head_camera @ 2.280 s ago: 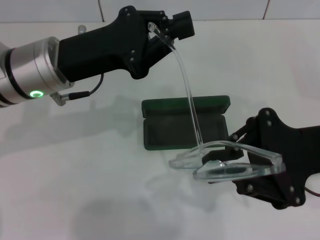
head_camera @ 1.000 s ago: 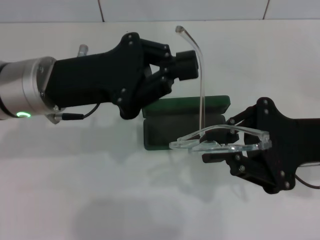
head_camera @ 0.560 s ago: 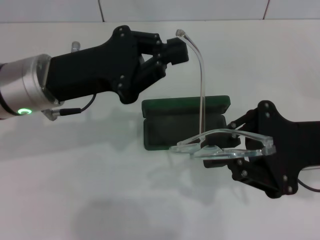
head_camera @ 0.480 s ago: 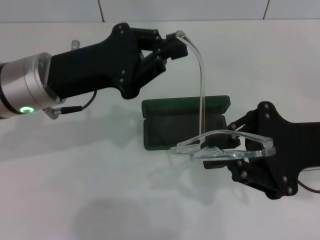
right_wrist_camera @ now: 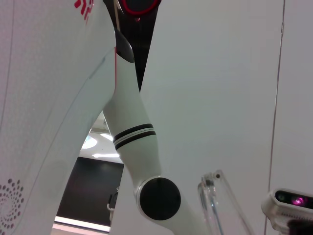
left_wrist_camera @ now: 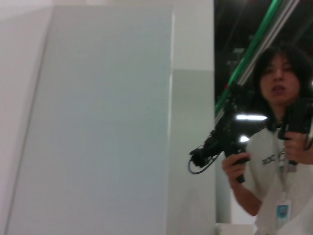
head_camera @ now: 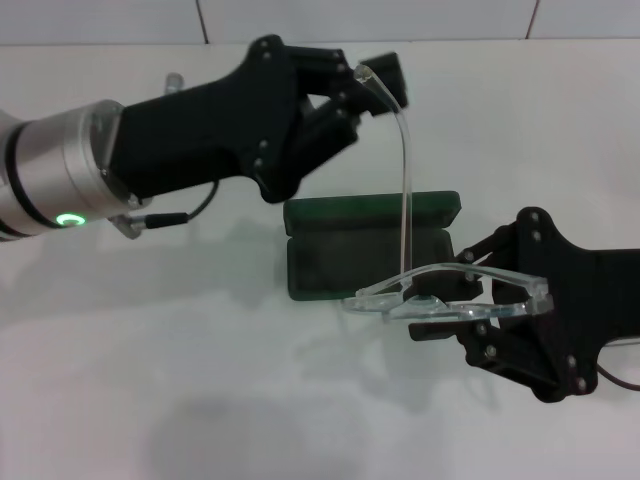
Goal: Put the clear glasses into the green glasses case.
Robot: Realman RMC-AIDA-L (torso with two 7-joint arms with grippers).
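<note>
In the head view the right gripper (head_camera: 462,312) sits at the lower right of the frame, its black fingers closed on the front of the clear glasses (head_camera: 447,300), holding the wraparound lens roughly level above the white table (head_camera: 150,380). One clear arm of the glasses stands up from the lens, rising through the middle of the frame and curving at its tip toward the upper centre. Up there is the left gripper (head_camera: 372,82), reaching in from the upper left on its black and silver arm, and its fingers (head_camera: 390,75) are nearly closed beside that arm's tip; whether they touch it cannot be told from here. The green glasses case (head_camera: 345,250) lies open on the table at the centre of the frame, lid tipped back toward the far side, dark lining showing. The held lens hangs just in front of and to the right of the case, overlapping its near right corner in this view. The left wrist view points away from the table at a pale wall and a person holding controllers. The right wrist view looks up at the robot's white body, with a bit of the clear plastic at the lower right.
</note>
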